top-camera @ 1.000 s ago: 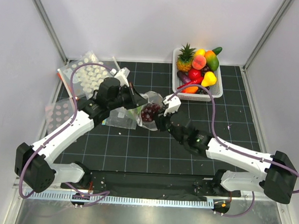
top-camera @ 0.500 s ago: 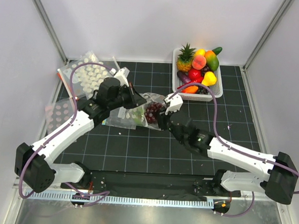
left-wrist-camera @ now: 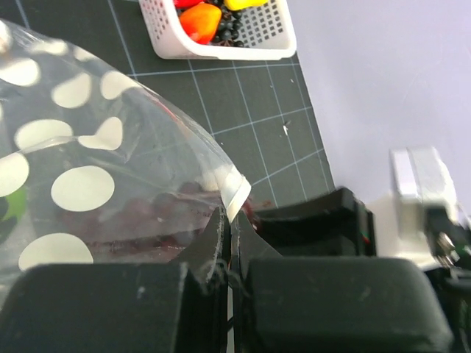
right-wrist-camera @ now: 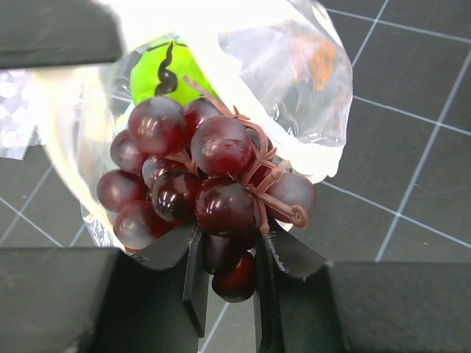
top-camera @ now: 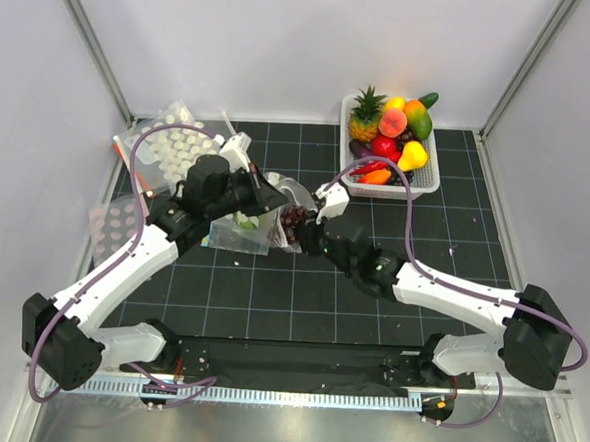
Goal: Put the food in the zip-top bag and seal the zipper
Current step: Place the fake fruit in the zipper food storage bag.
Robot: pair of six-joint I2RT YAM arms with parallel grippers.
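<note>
Standing by the worktop (top-camera: 271, 290), I see both arms meet over its middle, left of the white basket (top-camera: 417, 188). The left claw (left-wrist-camera: 227, 228) is pinched tight on the rim of the zip-top bag (left-wrist-camera: 96, 147). Its two black fingers are pressed together with the clear film between them. The zipper (left-wrist-camera: 237, 193), a thin white strip, curls out just above the fingertips. From that pinch the dotted pouch hangs open and slack, its mouth turned toward the other arm.

The right claw (right-wrist-camera: 224, 268) is clamped on the grapes (right-wrist-camera: 210, 180), gripping the lowest berries of the dark purple bunch between its fingers. The bunch sits right at the mouth of the pouch, with clear film curving round its left side (how far inside it has got, I cannot tell). Behind the bunch, on the pouch's film, is a green cartoon print (right-wrist-camera: 151, 73) with a dark curly mark.

From overhead, the pouch is between the two claws, its lower part resting on the black gridded mat. The basket at the far right is heaped with other toy produce, a pineapple (top-camera: 365, 115) standing tallest. Larger dotted clear sheets (top-camera: 174, 152) lie at the far left, well apart from the basket.
</note>
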